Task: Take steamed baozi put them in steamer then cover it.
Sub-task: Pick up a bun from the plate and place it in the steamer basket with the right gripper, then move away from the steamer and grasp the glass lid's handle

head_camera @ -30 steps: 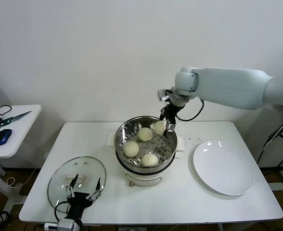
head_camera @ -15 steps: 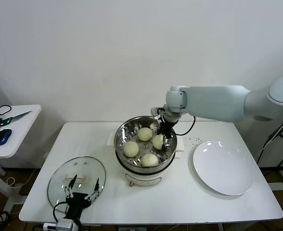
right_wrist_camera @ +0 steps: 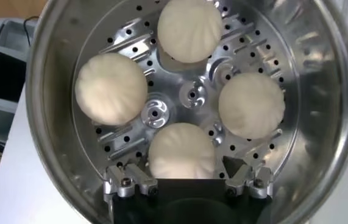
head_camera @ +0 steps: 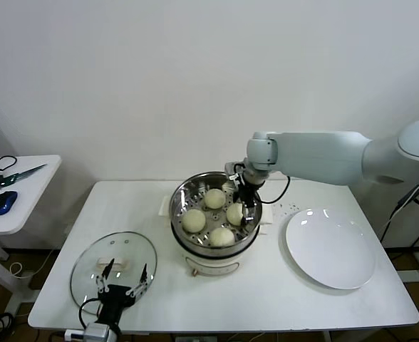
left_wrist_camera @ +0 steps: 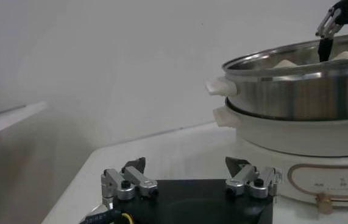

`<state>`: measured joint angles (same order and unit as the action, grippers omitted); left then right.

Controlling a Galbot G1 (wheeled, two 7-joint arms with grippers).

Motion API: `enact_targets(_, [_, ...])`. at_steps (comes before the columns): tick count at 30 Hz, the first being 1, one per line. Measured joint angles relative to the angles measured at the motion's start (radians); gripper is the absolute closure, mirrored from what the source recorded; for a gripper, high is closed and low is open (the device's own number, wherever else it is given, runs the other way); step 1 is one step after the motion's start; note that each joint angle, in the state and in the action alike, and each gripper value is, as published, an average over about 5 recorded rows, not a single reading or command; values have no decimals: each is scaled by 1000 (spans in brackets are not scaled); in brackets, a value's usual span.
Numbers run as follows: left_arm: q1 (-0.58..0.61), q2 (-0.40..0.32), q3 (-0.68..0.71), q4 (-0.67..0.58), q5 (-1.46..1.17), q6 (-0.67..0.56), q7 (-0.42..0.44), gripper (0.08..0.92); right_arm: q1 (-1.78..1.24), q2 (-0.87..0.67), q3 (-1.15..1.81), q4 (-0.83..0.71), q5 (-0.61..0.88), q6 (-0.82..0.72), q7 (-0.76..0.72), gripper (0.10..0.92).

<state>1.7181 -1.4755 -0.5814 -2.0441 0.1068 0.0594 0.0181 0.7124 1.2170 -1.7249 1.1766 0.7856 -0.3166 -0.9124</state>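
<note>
1. Baozi: four round, pleated, cream-white buns on the perforated tray in the steamer, one at the back (head_camera: pixel 214 198), one on the left (head_camera: pixel 194 220), one at the front (head_camera: pixel 222 236), one on the right (head_camera: pixel 234 212), spaced around the tray's centre.
2. Steamer (head_camera: pixel 182 197): shiny steel pot on a white base, uncovered, mid-counter.
3. Cover (head_camera: pixel 113 269): clear glass lid, metal rim, lying flat on the counter front-left of the steamer.
</note>
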Motion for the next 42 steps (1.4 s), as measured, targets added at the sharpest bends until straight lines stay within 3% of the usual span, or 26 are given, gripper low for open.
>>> enact_targets(15, [0,-1,-8,-11,7,4,-1,177,54,-109,66,26,47,99,-30,203])
enact_targets(26, [-37,-12,-19,-15,33,15,3,177,-110,-363,297,102,80,319,233,203])
enact_targets(34, [-47,-29,-11,-27,80,16,-9,177,-457,-538,680,190,63,410,424,203])
enact_targets(42, [-57,-31,-28,-45,166,19,-46,177,-865,-606,1126,293,0,434,565,203])
